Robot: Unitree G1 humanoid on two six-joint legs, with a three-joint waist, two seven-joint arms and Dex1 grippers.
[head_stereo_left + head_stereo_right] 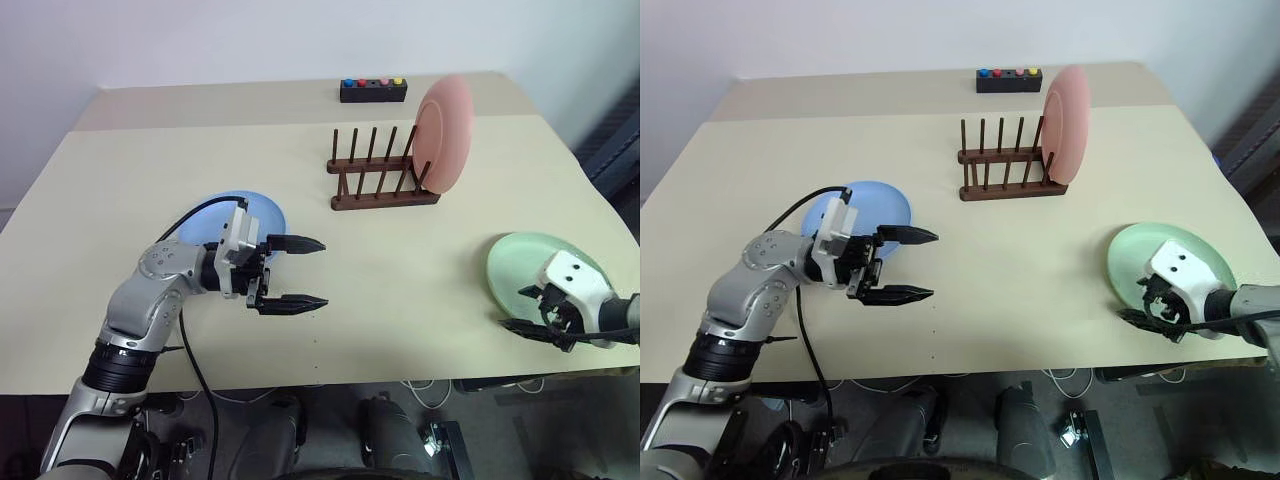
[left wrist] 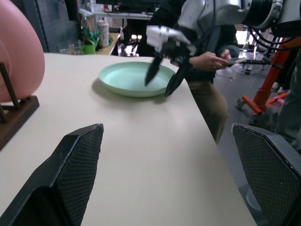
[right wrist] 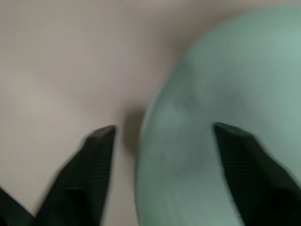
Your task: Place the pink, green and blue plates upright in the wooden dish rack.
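Observation:
The pink plate [image 1: 445, 133] stands upright at the right end of the wooden dish rack [image 1: 380, 180], whose other slots are bare. Flat on the table lies the blue plate [image 1: 235, 212], just behind my left gripper [image 1: 322, 272]. That gripper hovers level, open, holding nothing. At the right, the green plate [image 1: 525, 262] lies flat. My right gripper [image 3: 162, 134] tilts down over the plate's near left rim, open, with one finger over the plate and the other over the table beside it. In the left wrist view its fingers [image 2: 153, 75] hang apart above the green plate [image 2: 127, 77].
A small black box with coloured buttons [image 1: 372, 90] sits at the table's far edge behind the rack. A person [image 2: 211, 61] is close to the table's right side. The table's front edge [image 1: 400, 375] runs close to the right gripper.

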